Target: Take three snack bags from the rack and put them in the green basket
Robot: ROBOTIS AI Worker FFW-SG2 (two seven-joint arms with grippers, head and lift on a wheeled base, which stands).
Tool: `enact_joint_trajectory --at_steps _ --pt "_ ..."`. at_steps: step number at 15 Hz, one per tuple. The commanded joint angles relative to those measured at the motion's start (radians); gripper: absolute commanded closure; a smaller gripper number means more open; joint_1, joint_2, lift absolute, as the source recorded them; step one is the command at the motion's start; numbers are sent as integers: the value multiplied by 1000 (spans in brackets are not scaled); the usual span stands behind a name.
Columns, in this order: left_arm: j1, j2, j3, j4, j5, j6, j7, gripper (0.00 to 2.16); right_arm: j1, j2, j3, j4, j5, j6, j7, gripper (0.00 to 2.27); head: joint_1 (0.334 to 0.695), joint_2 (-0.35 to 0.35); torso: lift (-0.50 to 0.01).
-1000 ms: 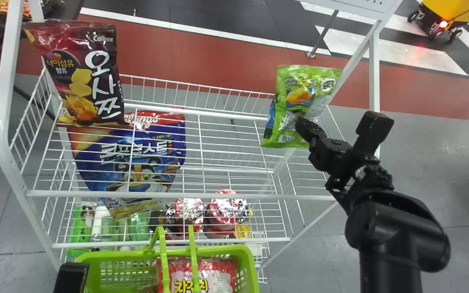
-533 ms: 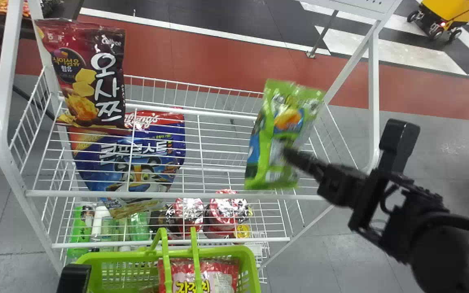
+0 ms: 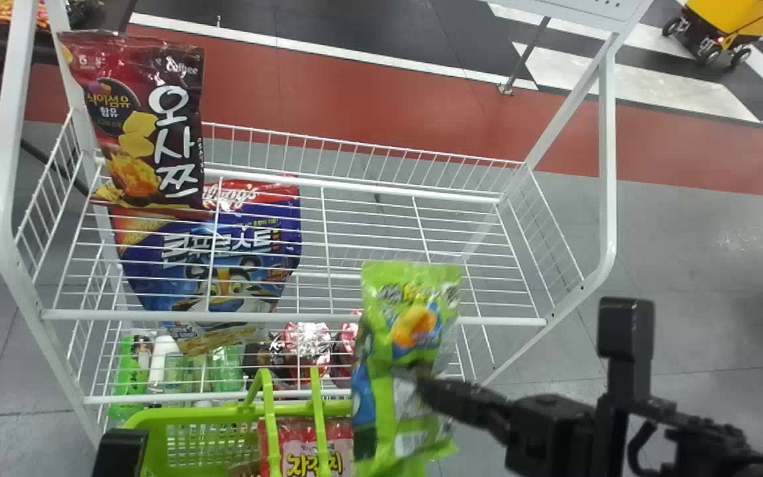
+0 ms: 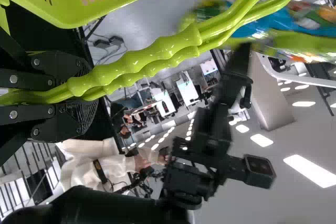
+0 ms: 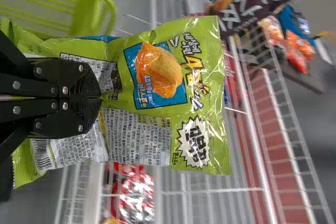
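Pinching a gathered fold of foil is how the right gripper [image 5: 101, 98] has the green snack bag [image 5: 157, 95], its fingertips closed on the printed face, nearer the bottom end than the top. The bag stands roughly upright in front of the rack [image 3: 388, 320], overlapping the right end of the green basket [image 3: 189, 415] in the head view. It should be light, puffed with air and soft, with slick film that could slip or swing and chips that would crack if squeezed hard. That pinch ought to do for so little weight; the loose top may flop, so a gentle, low release seems best. The left gripper [image 4: 86, 94] is clamped round the basket's paired handles [image 4: 142, 61], smooth, stiff plastic, and those uprights could snag a bag's corner. Inside the basket lies a red snack bag [image 3: 299, 447], flat enough to bed another upon. The rack's top basket is open white wire, firm but gappy, bearing a dark red snack bag [image 3: 143, 126] that leans in the left corner above a big blue bag [image 3: 229, 238]. Foil-topped cups [image 3: 308, 344] and green bottles [image 3: 131, 377] sit lower down. Beyond spread a grey floor [image 3: 699, 265], a red strip [image 3: 355, 86] and a yellow cart [image 3: 739, 20].
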Motion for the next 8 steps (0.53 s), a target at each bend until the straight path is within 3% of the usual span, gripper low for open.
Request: enact_joint_trajectory --at_steps 1,8 --pt "0 -7 -2 2 0 -8 2 1872 31 -42 73 13 2 84 -2 2236 695 -350 -7" --pt "-6 -14 -5 8 -3 -27 4 1872 49 -156 310 153 21 108 12 2240 695 -350 -7"
